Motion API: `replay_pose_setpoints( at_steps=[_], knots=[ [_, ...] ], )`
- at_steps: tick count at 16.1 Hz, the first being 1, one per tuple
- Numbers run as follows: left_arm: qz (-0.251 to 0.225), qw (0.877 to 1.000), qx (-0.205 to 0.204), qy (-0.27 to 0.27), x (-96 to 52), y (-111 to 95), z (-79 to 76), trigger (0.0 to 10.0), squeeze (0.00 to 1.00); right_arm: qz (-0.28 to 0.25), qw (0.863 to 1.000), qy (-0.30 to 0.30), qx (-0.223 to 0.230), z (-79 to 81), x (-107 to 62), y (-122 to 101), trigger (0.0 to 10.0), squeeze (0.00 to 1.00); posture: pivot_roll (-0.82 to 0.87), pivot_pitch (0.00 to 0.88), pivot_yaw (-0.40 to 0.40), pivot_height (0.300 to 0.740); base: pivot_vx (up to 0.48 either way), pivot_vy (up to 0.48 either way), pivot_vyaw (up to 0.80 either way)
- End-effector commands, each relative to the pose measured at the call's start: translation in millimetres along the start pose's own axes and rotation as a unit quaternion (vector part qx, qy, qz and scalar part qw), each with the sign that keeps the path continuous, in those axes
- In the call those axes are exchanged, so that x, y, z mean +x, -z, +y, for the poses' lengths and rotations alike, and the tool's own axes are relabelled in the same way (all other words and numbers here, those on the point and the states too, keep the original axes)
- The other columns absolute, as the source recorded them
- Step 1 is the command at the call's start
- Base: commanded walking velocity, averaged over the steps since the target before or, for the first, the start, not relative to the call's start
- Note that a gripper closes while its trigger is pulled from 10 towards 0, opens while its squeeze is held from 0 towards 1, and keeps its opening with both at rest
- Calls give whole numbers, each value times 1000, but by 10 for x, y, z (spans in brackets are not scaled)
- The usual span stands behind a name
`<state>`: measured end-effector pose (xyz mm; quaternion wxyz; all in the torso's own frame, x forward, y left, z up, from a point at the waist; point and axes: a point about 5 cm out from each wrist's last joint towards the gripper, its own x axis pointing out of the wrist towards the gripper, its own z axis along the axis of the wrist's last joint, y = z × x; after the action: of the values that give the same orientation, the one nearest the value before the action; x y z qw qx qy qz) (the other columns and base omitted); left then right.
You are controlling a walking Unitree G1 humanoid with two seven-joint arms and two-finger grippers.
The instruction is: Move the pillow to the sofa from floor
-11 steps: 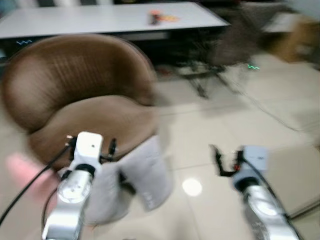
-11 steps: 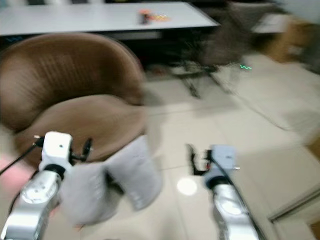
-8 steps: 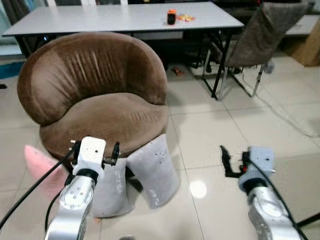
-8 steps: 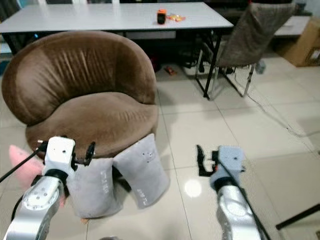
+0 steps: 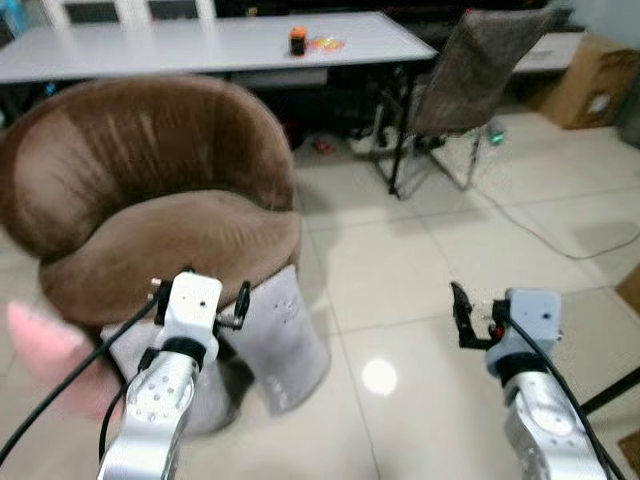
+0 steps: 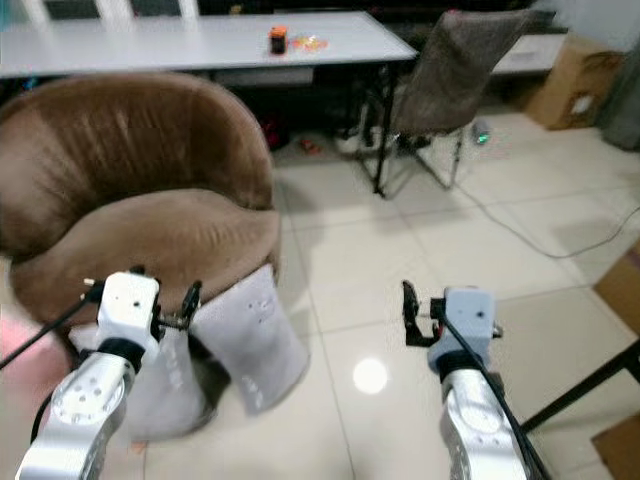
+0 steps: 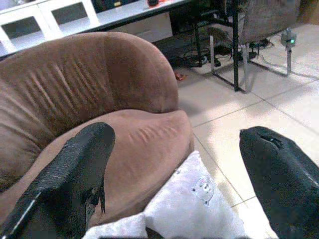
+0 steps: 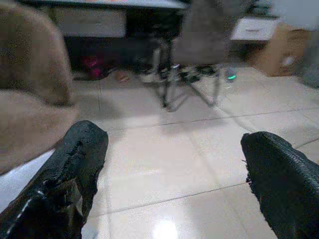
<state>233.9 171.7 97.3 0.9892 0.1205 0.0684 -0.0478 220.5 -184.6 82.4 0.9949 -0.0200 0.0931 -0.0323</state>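
Tiled floor (image 5: 420,270) w/ a round brown sofa (image 5: 170,210), white table (image 5: 200,45) behind it. Grey pillow (image 5: 285,340) leans on end vs. the sofa's front edge, long axis tilted up toward the seat; a second grey pillow sits beside. Left gripper (image 7: 174,174) spread wide above the pillow. Right gripper (image 8: 169,184) also spread, over bare floor, well apart from the sofa.

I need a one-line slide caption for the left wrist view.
Open left gripper faces grey pillow leaning against round brown velvet sofa.
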Motion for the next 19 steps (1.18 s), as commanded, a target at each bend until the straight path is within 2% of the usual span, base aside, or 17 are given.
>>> replay_pose_setpoints(
  at_steps=[1, 3, 5, 7, 8, 19],
  knots=[
    [-6, 1000, -5, 8, -16, -18, 10, 10000, 0, -2, 1000, -27, 1, 86, -2, -10, 10000, 1000, -66, 0, -16, 740, 0, 0, 0],
    [21, 1000, 4, 6, -18, 49, 24, 10000, 0, 3, 1000, -23, 11, 93, 12, -9, 10000, 1000, -65, 0, -23, 740, 0, 0, 400],
    [22, 1000, -3, 0, -17, 54, 36, 10000, 0, 1, 1000, -7, 7, 83, 28, -21, 10000, 1000, -59, 0, -27, 740, 0, 0, 800],
    [21, 1000, -10, -4, -9, 46, 49, 10000, 39, 12, 1000, 6, 22, 66, 56, -6, 10000, 980, -54, 0, -29, 740, 0, 0, 0],
    [22, 1000, -11, -3, -7, 44, 54, 10000, 39, 23, 999, 3, 31, 63, 70, 13, 10000, 0, -54, 0, -29, 740, 270, 0, 0],
    [25, 1000, -17, 4, 1, 38, 50, 10000, 31, 29, 999, 12, 31, 43, 106, 12, 10000, 0, -54, 0, -29, 740, 347, -177, 0]
  ],
)
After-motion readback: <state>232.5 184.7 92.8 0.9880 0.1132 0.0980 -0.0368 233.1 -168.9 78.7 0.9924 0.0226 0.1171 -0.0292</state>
